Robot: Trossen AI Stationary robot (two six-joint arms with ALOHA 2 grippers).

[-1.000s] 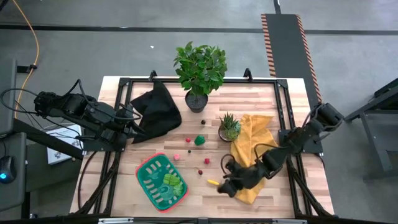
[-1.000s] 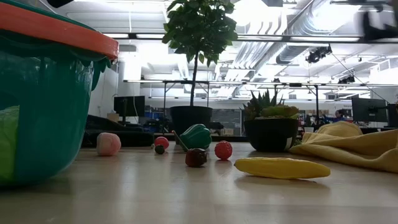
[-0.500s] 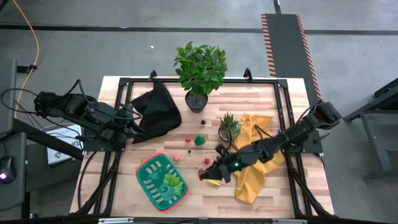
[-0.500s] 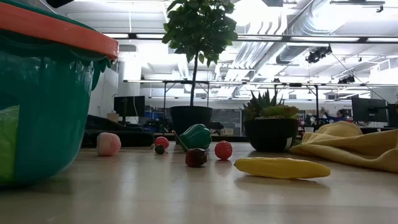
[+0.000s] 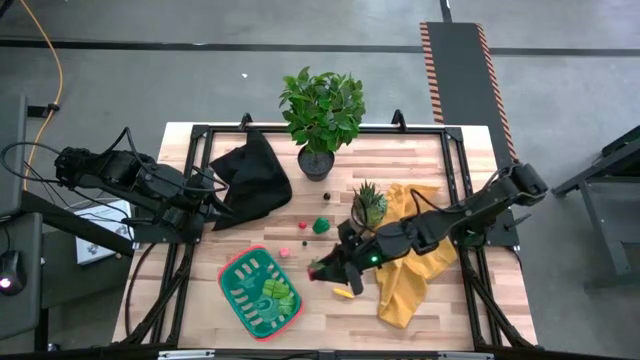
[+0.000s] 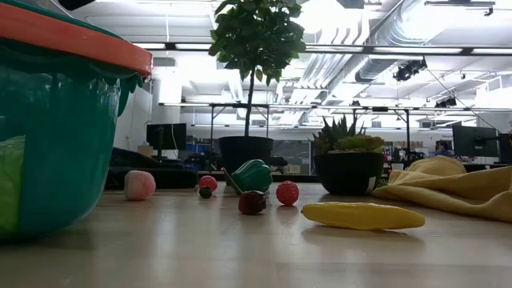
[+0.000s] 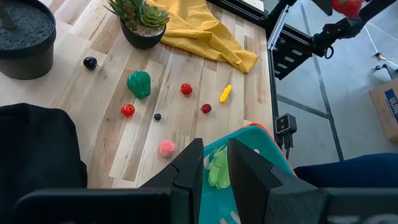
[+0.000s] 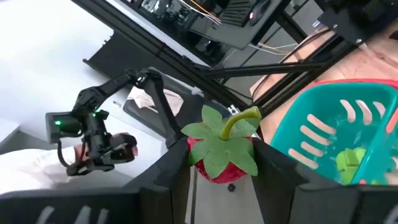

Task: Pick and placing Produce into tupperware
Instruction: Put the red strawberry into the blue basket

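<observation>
One leafy-topped strawberry (image 8: pixel 222 152) — round, gripped

1. I see a grey concrete floor (image 5: pixel 200 80) all round the workbench, crossed by a dark seam at about 12 o'clock.
2. A black ramp or mat with orange-striped edges (image 5: pixel 465 75) runs away from the bench at 1 o'clock.
3. An orange cable (image 5: pixel 50 70) loops over the floor at 10 o'clock.
4. At 9 o'clock stands a dark side desk with a mouse (image 5: pixel 8 284) glowing purple.
5. Looking level across the bench, I get an open workshop: white ceiling with strip lights (image 6: pixel 336 50), silvery ducts (image 6: pixel 376 32) and a hanging spotlight (image 6: pixel 410 69).
6. Far back are desks with dark monitors (image 6: pixel 166 136); one more screen (image 6: pixel 474 141) sits at the right.
</observation>
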